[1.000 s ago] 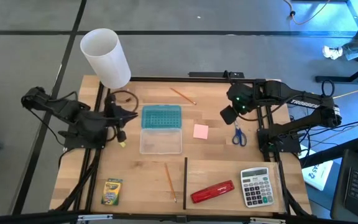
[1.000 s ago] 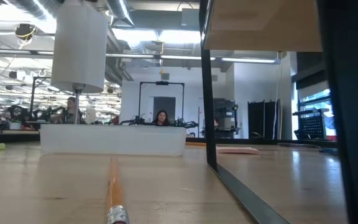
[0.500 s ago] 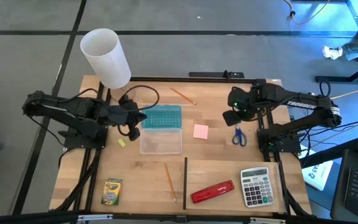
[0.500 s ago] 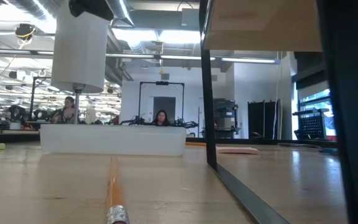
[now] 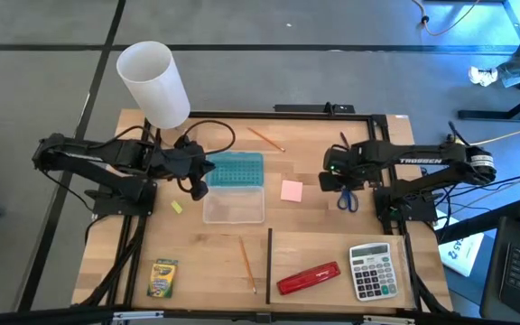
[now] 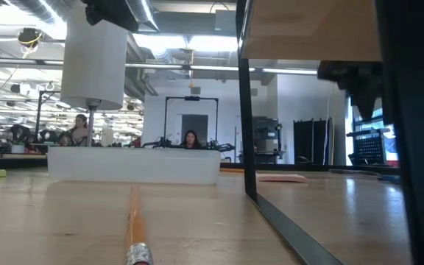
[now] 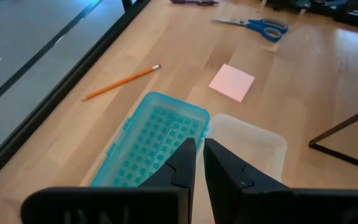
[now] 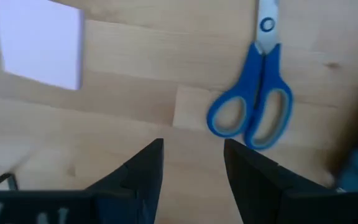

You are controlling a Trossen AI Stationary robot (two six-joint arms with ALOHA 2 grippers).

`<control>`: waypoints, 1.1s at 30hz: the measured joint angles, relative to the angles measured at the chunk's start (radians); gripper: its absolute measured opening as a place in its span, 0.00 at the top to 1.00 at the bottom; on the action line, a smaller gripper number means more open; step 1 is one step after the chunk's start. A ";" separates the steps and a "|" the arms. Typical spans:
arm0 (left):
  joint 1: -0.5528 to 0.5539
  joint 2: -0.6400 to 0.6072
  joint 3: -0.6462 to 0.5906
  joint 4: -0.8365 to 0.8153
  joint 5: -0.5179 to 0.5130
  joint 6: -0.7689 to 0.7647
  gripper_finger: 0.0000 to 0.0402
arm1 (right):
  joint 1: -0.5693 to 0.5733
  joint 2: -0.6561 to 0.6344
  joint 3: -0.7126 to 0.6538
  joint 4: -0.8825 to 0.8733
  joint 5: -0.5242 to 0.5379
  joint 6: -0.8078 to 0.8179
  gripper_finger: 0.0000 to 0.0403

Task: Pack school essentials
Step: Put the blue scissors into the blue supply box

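Observation:
The open pencil case has a turquoise lid [image 5: 235, 169] and a clear tray [image 5: 234, 203] and lies mid-table. My left gripper [image 5: 198, 185] hovers shut over the lid's left edge [image 7: 148, 143], holding nothing. My right gripper [image 5: 331, 179] points down, open, just left of the blue-handled scissors [image 8: 253, 106], which lie flat. The pink sticky-note pad [image 5: 291, 190] lies between case and scissors. The yellow eraser [image 5: 176, 207] rests left of the tray. One pencil [image 5: 264, 138] lies at the far side, and another [image 5: 246, 262] lies between the crayon box and the red stapler. The crayon box [image 5: 162, 278] is near-left.
A red stapler [image 5: 308, 278] and a grey calculator [image 5: 371, 271] lie at the near right. A white cylinder [image 5: 153, 83] stands tall at the far-left corner. A pencil lies between the case and the near edge.
My left gripper has swung from beside the eraser toward the table's right, over the case's lid, staying shut; the eraser stays on the table. My right gripper has come down toward the table beside the scissors and rolled about its pointing line.

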 joint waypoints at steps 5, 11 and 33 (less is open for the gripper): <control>0.000 0.000 0.000 0.001 0.000 0.002 0.93 | 0.002 0.000 -0.118 0.124 0.000 0.060 0.58; 0.000 0.000 0.000 0.001 -0.001 0.002 0.93 | 0.033 0.000 -0.215 0.225 -0.022 0.156 0.58; 0.000 0.000 0.000 0.001 -0.006 0.002 0.93 | 0.043 0.000 -0.251 0.252 0.012 0.234 0.58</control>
